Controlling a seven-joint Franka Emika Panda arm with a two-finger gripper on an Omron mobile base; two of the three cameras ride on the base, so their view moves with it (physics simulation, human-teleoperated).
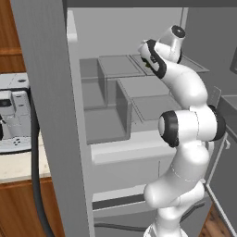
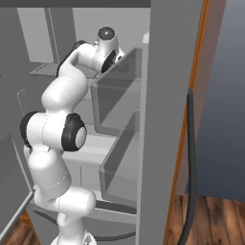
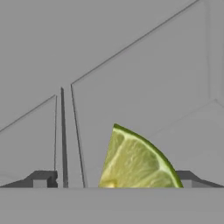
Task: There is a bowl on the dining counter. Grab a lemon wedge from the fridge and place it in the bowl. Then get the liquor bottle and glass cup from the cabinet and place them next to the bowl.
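The fridge [image 1: 115, 37] stands open, and my arm reaches onto an upper grey shelf [image 1: 139, 85] inside it. A lemon wedge [image 3: 131, 162], yellow-green flesh with a dark green rind, lies on that shelf right in front of the hand. My gripper [image 3: 114, 180] is open. Its two dark fingertips [image 3: 41, 179] stand wide apart on either side of the wedge and do not touch it. From the base cameras the hand [image 1: 149, 55] is seen deep in the fridge, and the arm hides its fingers. The bowl, the dining counter, the cabinet, the liquor bottle and the glass cup are out of view.
The open grey fridge door [image 1: 46, 115] with a dark handle stands close on the left, and the other door [image 2: 162, 119] with its bins [image 2: 115, 95] on the right. A coffee machine [image 1: 14, 115] sits on a beige counter beyond the left door. Shelf dividers [image 1: 122, 109] flank the arm.
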